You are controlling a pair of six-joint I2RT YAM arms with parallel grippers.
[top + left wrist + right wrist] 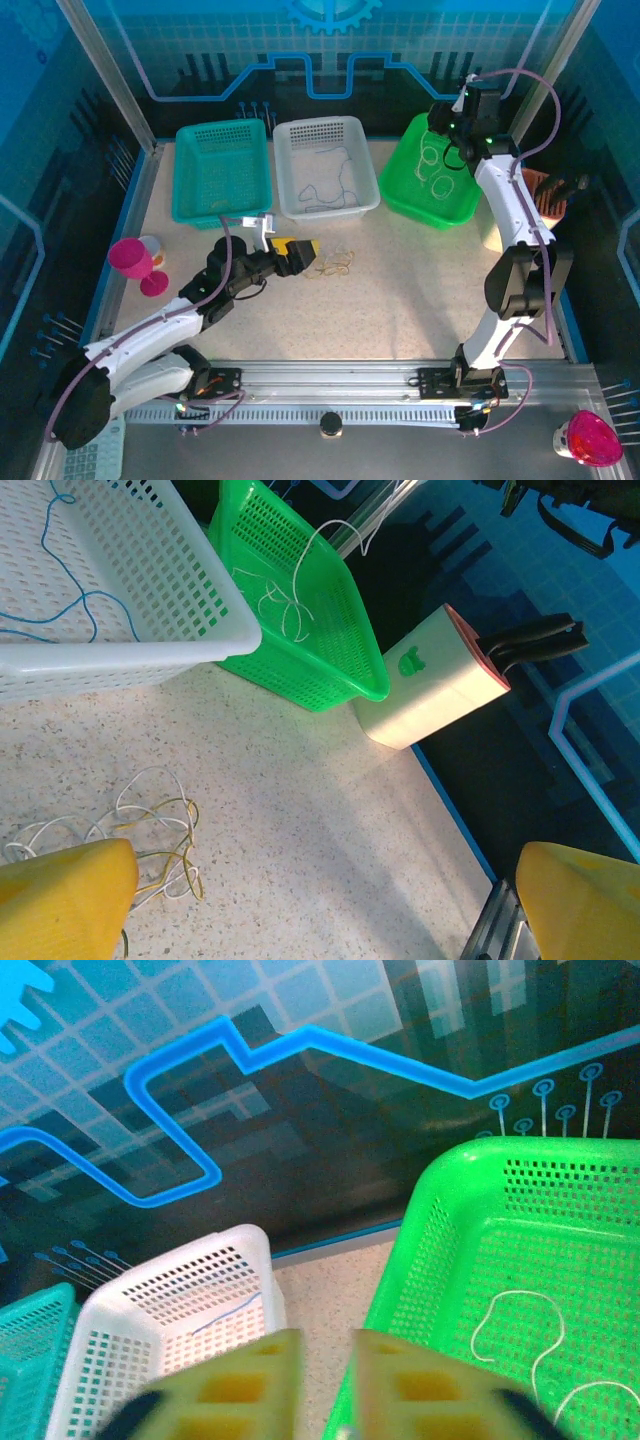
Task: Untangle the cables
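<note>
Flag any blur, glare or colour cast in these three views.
Top external: blue cast from the walls, table evenly lit without glare. Left wrist: cable tangle sharp, left fingers blurred in the corners. Right wrist: right fingers out of focus, green basket crisp.

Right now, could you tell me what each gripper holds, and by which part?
The left gripper is open, holding nothing. The right gripper, nearly shut above the green basket, may pinch the white cable; I cannot tell.

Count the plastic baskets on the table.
3: a teal basket at back left, a white basket in the middle, a green basket at back right.
</note>
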